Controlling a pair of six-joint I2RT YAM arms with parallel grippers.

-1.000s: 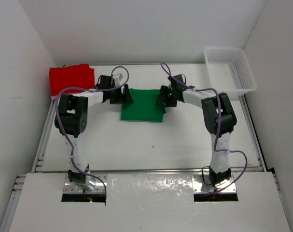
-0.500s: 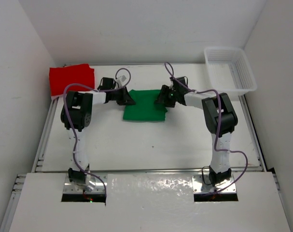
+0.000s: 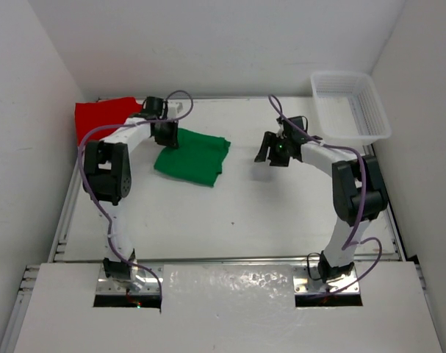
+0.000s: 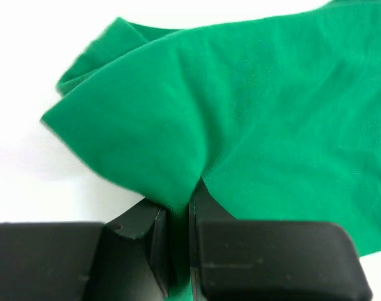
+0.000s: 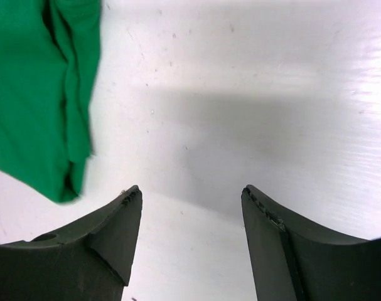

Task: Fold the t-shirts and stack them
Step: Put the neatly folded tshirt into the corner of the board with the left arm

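Left pincer [image 4: 179,216] is clenching a fold of the green t-shirt [image 3: 193,156] spreading ahead of it; right pincer [image 5: 191,207] is hanging released above the tabletop [image 3: 230,213], shirt to its left

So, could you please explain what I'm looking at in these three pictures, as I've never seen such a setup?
These are two robot arms bolted to the near edge of a white table, each ending in a two-finger gripper. The wide picture looks down from above and behind them; the other two come from a camera on each wrist, so the dark shapes at the bottom are that arm's own fingers. On the table lie a green t-shirt, a red t-shirt at the far left corner and a white mesh basket at the far right. The left gripper is pinched shut on an edge of the green t-shirt. The right gripper is open, holding nothing, over bare table beside it.
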